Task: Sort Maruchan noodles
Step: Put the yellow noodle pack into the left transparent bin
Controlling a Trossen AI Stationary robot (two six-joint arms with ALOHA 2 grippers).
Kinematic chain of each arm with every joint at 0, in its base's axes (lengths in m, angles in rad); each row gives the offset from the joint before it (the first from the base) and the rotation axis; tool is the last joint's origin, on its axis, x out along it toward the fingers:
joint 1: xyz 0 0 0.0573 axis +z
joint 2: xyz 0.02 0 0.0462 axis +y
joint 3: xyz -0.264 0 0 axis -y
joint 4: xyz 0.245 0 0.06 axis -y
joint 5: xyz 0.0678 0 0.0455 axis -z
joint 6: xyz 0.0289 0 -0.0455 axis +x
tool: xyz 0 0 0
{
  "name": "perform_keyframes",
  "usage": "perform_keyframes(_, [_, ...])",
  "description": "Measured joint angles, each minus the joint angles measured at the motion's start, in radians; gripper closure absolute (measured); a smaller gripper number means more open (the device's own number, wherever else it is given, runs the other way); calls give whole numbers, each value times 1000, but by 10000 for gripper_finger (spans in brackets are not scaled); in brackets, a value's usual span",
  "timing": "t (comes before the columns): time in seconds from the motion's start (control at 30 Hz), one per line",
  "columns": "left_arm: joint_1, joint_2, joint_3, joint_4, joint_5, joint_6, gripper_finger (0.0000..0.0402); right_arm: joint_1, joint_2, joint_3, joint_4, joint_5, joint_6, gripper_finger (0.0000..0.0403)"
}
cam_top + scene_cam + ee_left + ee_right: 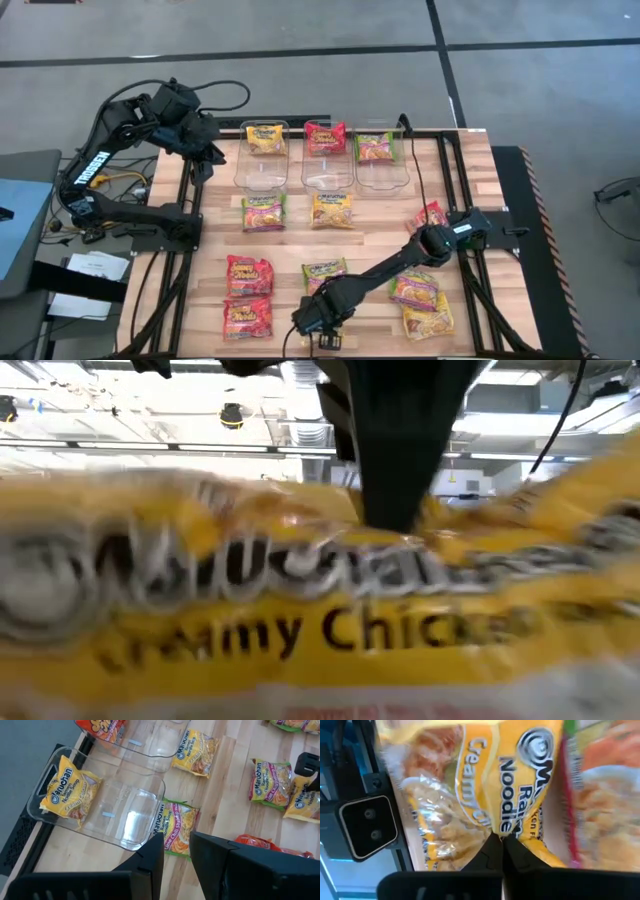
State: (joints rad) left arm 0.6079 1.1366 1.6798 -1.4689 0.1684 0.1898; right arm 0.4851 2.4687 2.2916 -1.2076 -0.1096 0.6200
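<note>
The right gripper (501, 851) is pinched tight on the edge of a yellow Creamy Chicken packet (485, 785), and its two dark fingers meet on the crinkly plastic. Seen from above, this gripper (318, 318) sits low at the near edge of the table (470, 180), right by the small camera there, and the packet fills almost all of the low view (300, 620). Just beside it lie a green-edged packet (325, 272) and two red packets (248, 296), so that corner is crowded. On the other side of the arm, two more packets (424, 303) lie close together by the near right corner, and one red packet (431, 214) rests near the right rail. The middle of the table has a bare strip of wood with room to move. Farther back, two packets (298, 211) lie just in front of three clear bins (323, 165), and each bin has one packet inside at its far end. The left gripper (175, 851) hangs just left of the left bin with its fingers a narrow gap apart, holding nothing.
</note>
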Motion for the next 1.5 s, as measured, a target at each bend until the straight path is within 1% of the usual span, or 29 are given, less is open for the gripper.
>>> perform_keyframes(0.13, [0, 0, 0, 0, -8, 0, 321, -25, -1, 62, -55, 8, -3, 400])
perform_keyframes(0.2, [0, 0, 0, 0, -33, -1, 321, -36, -20, 53, -32, 15, 0, 400])
perform_keyframes(0.37, [0, 0, 0, 0, -90, -2, 321, -44, -67, 62, -53, 74, -7, 400])
perform_keyframes(0.63, [0, 5, 0, 0, -103, 4, 321, -94, -135, 63, -105, 155, -112, 400])
perform_keyframes(0.8, [0, 21, 0, -1, -116, 8, 321, -155, -165, 64, -172, 223, -229, 400])
perform_keyframes(0.93, [0, 38, 0, -2, -150, 9, 321, -224, -191, 63, -217, 277, -348, 400])
perform_keyframes(1.1, [0, 52, 0, -9, -170, 9, 321, -319, -234, 64, -224, 344, -491, 400])
perform_keyframes(1.4, [0, 56, 0, -9, -252, -8, 321, -485, -310, 65, -192, 416, -718, 400])
perform_keyframes(1.5, [0, 56, 0, -9, -258, -17, 321, -524, -323, 65, -181, 430, -790, 399])
